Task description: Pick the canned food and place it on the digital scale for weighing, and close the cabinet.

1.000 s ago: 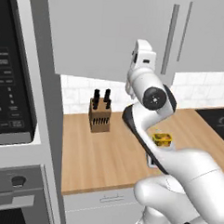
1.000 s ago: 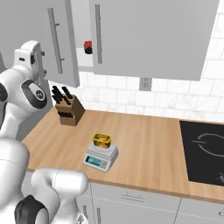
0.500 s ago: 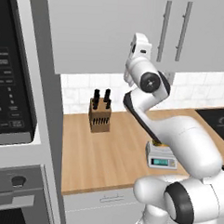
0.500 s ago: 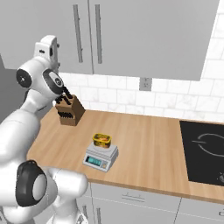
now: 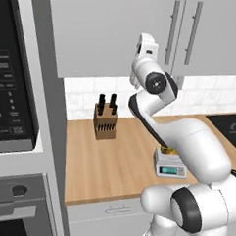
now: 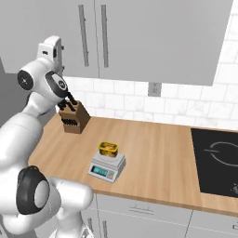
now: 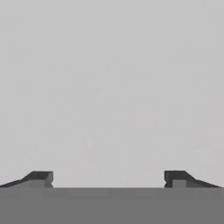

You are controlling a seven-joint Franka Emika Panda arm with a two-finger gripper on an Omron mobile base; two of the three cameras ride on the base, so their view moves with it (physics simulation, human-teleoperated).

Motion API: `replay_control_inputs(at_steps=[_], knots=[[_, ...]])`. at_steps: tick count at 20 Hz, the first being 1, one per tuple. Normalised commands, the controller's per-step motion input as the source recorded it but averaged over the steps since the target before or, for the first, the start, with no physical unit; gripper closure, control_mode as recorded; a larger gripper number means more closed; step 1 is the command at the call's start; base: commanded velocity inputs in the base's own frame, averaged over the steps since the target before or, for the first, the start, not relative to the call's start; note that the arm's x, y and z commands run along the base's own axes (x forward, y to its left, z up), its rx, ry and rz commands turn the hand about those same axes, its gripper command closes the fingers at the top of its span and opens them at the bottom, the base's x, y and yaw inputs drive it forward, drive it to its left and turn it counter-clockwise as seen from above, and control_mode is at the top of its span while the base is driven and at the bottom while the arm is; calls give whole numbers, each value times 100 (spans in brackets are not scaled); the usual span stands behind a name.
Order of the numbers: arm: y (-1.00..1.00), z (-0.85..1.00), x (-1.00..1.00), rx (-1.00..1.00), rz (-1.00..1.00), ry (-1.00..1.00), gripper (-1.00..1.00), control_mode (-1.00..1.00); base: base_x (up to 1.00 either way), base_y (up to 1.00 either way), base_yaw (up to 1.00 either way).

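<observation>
- Two task halves are looking settled from how things are lying; going left to right across the right base view.
- Pincer [image 7: 108, 177] is sitting up high at the cabinet [image 6: 153, 37] front, with its tips spread wide apart and gripping nothing. In the hand view they are facing a flat grey surface close ahead, probably the door face, which suits a flat push rather than a grasp.
- Cabinet doors are lying flush with the bar handles [image 6: 93, 35] side by side, so I'm judging it closed. Whether the hand is touching the door, I cannot tell.
- Knife block [image 6: 73, 118] is standing at the back of the bench [image 6: 158, 158], well apart from the work and out of the arm's way.
- Canned food [image 6: 108, 148] is resting upright, centred on the digital scale [image 6: 107, 166] platform with bare rim showing around it, so its weight is bearing fully on the pad. Scale's display is facing the bench front edge for reading.
- Cooktop [image 6: 216, 162] is sitting at the far right, unused.
- In the left base view the forearm is partly hiding the tin [image 5: 168, 151] and scale [image 5: 169, 167].
</observation>
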Motion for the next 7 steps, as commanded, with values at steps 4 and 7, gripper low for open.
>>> replay_control_inputs(at_steps=[4, 7], knots=[[-7, -55, 60, 0, 3, 6, -100, -100, 0, 0, 0], [-5, -97, 58, 0, 7, 14, -100, -100, 0, 0, 0]])
